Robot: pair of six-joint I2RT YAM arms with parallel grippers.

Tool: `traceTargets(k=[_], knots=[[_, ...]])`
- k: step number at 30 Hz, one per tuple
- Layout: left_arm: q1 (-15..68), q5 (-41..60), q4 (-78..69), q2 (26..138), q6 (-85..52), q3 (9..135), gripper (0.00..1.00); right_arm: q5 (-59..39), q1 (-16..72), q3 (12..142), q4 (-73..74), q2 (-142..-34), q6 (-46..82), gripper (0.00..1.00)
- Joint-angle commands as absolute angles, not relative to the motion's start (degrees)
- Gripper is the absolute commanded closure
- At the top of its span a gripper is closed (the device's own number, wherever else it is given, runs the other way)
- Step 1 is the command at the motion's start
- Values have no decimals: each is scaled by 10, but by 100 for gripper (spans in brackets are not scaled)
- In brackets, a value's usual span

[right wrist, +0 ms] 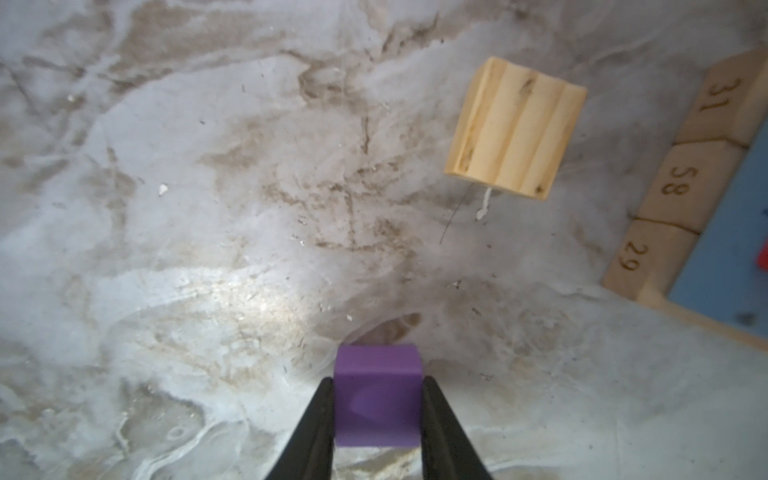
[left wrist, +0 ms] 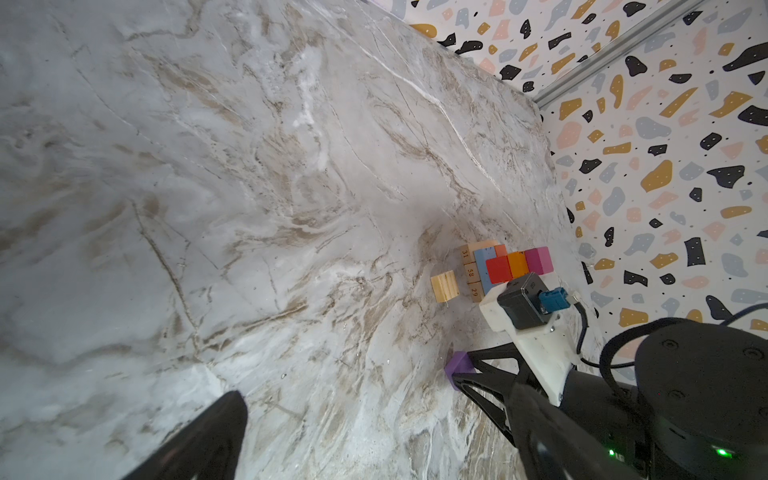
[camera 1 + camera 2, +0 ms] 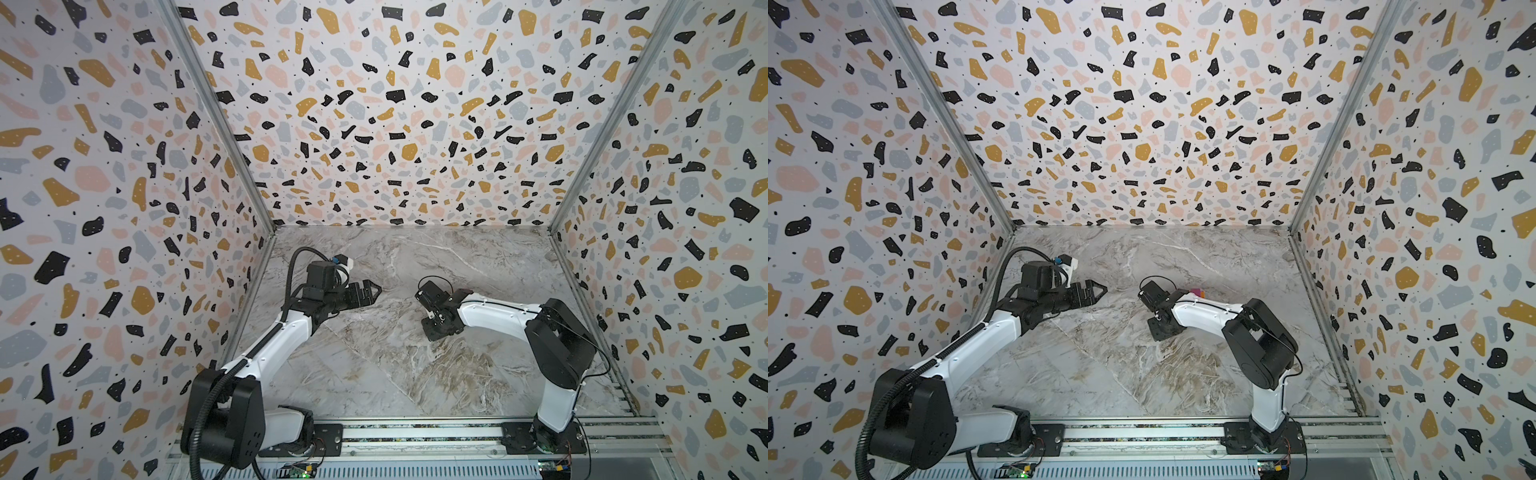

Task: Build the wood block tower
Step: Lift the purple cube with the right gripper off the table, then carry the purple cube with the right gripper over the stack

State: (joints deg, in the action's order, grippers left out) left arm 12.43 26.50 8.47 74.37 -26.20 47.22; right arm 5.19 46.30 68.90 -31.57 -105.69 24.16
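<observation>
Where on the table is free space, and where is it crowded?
Free: the marble table between the left gripper and the tan cube, and near the arm bases. Crowded: by the tower, where the right gripper holds the purple cube.

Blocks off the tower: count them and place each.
2. A tan cube lies on the table near the tower; a purple cube is clamped in the right hand. More may be hidden.
</observation>
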Motion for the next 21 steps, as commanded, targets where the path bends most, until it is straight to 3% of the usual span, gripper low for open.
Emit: traceTargets(k=[1,21], knots=[[122,270,67,742,-260,468,0,63,463,713,-342,-1046,247,72],[122,273,65,735,-263,464,0,101,419,800,-459,-986,265,75]])
